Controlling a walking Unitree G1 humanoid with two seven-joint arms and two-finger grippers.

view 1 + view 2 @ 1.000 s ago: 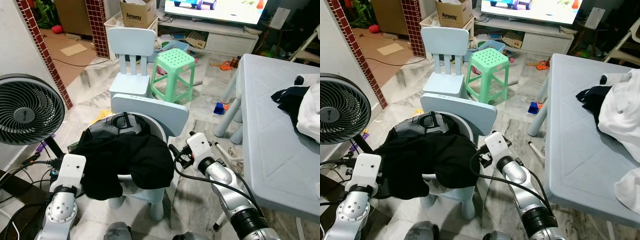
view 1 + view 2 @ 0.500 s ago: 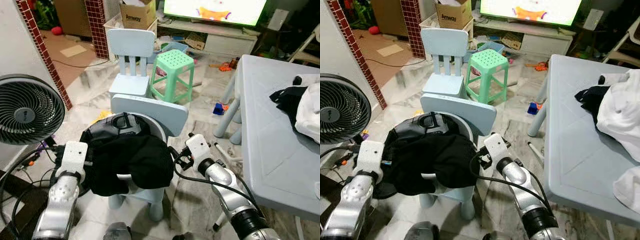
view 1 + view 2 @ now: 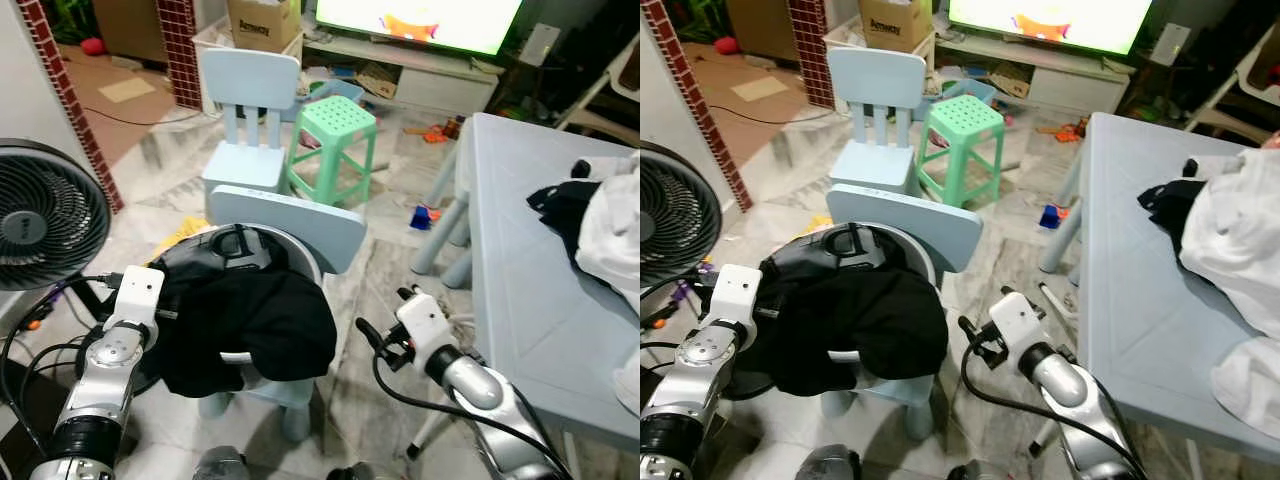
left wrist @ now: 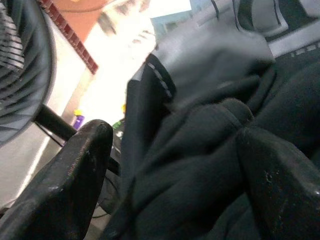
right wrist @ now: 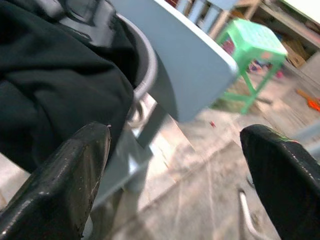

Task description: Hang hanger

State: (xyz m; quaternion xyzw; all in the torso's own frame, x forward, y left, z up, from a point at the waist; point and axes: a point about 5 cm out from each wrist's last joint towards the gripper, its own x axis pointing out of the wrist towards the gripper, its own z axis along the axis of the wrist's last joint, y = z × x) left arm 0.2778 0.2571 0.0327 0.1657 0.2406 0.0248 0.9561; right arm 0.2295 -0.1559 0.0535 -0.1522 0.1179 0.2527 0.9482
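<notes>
A black garment (image 3: 250, 325) lies heaped over a grey round basket (image 3: 262, 237) that sits on a small light blue chair (image 3: 300, 212). My left gripper (image 4: 172, 150) is at the garment's left side, open, with black cloth bulging between its two fingers (image 4: 80, 165). In the eye view its white wrist (image 3: 137, 293) touches the cloth edge. My right gripper (image 3: 380, 338) hangs to the right of the chair, a little apart from the garment, open with nothing between its fingers (image 5: 80, 165). It faces the chair back and the basket rim (image 5: 147, 75).
A black floor fan (image 3: 45, 215) stands at the left with cables on the floor below it. Behind are a second blue chair (image 3: 250, 80) and a green stool (image 3: 335, 120). A pale blue table (image 3: 520, 270) at the right carries black clothes (image 3: 565, 205) and white clothes (image 3: 615, 225).
The camera has shifted. My right gripper has drawn back from the garment's right edge, away from the chair. My left arm has come down against the garment's left side.
</notes>
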